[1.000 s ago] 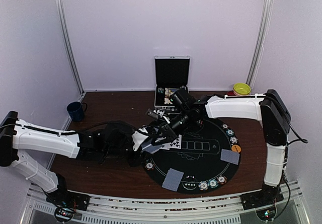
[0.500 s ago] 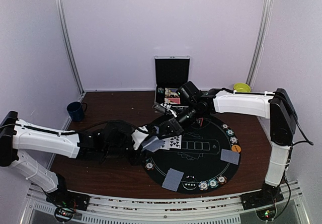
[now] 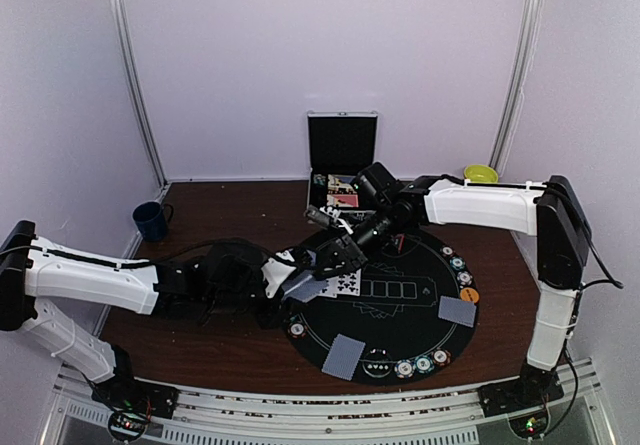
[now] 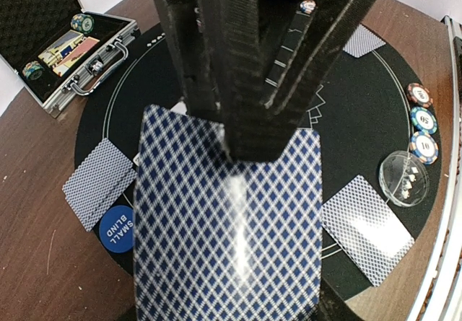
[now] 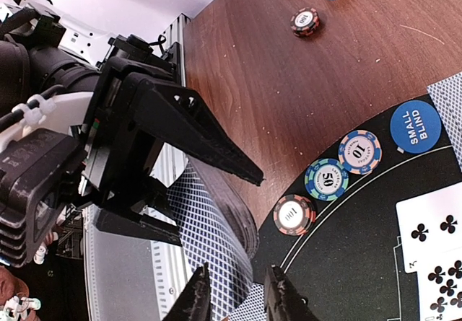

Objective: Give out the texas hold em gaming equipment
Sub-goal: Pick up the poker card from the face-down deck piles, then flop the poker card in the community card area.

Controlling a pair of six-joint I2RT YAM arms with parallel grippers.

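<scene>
Right gripper [image 5: 234, 296] has shifted at the cards [image 4: 231, 249] — jaws parted about their edge, left gripper [image 4: 253, 144] clenching them — so another deal looks imminent.

The deck [image 4: 227, 220] runs off the view's bottom edge, and the right end effector [image 4: 253, 142] hides part of the mat [image 4: 346, 119].

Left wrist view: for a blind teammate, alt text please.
The left gripper clamps a blue-patterned card deck above a black mat. Face-down cards and chips lie on it, a Small Blind button at its edge, an open case beyond.
</scene>
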